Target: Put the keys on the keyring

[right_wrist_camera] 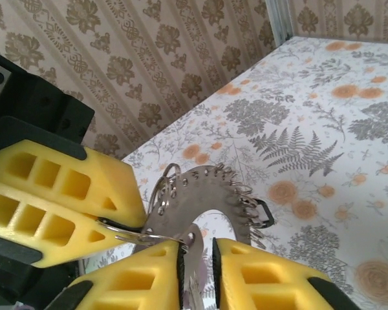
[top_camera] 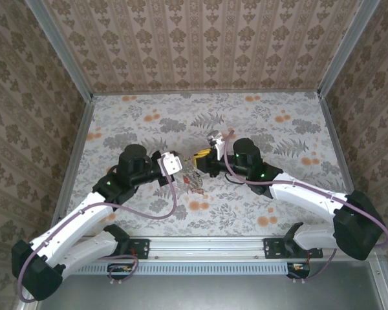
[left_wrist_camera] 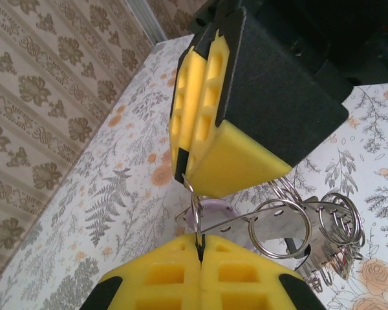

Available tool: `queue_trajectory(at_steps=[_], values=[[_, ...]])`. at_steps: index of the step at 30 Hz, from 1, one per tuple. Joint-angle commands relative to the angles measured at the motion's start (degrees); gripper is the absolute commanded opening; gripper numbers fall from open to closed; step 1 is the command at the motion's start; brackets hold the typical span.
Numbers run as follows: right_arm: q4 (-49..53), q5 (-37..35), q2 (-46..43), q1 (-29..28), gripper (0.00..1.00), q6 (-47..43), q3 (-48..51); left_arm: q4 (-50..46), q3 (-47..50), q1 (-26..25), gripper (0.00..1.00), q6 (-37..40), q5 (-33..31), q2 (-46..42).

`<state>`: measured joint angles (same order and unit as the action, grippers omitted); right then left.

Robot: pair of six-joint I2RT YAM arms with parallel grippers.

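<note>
Closest to me, in the left wrist camera, my left claw is squeezed tight on a thin wire loop. Its two yellow pads meet with only the wire between them. Just above it, my right claw is slightly open, and its tip touches the same loop. In the right wrist camera I see a pale flat bit beyond the gap between its pads. I think that is a key, but too much of it is hidden to be sure.

Just behind the two claws hangs the keyring. It is a flat grey metal ring with many little rings along its edge. It looks lifted off the bench, held up between the claws over the middle. A black-headed key dangles from its far side. Past that is bare flowery bench, then the papered wall.

Here is what worries me. Only my left claw holds the very thin wire, and the two claws sit almost touching. If I pull them apart too hard, the loop could bend or pop out of a pad. Then the whole keyring would drop. If I push them closer, the pads could bump and knock the pale bit crooked. Then it would not slide onto the loop. The little rings could also snag.
</note>
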<state>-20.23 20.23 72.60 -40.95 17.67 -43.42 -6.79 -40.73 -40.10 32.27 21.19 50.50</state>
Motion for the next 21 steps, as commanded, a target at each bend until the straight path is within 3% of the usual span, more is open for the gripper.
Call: queue_trajectory(at_steps=[1,4,10,18,21], values=[[4.2,-1.1,-2.7,1.2,0.27,-3.1,-2.2,3.9,0.3,-0.4,0.00,1.5,2.6,-1.6],[8.7,-1.0,-4.0,1.7,0.31,-8.0,-3.8,4.7,0.7,-0.5,0.00,1.3,2.7,-1.5],[24.7,0.1,-5.5,1.7,0.38,-26.0,-10.5,6.4,0.8,-0.6,0.00,0.2,3.9,-1.4],[32.2,6.3,-9.4,1.7,0.37,-47.6,-11.2,7.6,0.1,-0.6,0.00,-2.1,8.5,-0.5],[34.1,7.8,-9.4,1.7,0.31,-52.7,-12.0,7.8,-0.5,-0.6,0.00,-2.7,11.7,0.2]])
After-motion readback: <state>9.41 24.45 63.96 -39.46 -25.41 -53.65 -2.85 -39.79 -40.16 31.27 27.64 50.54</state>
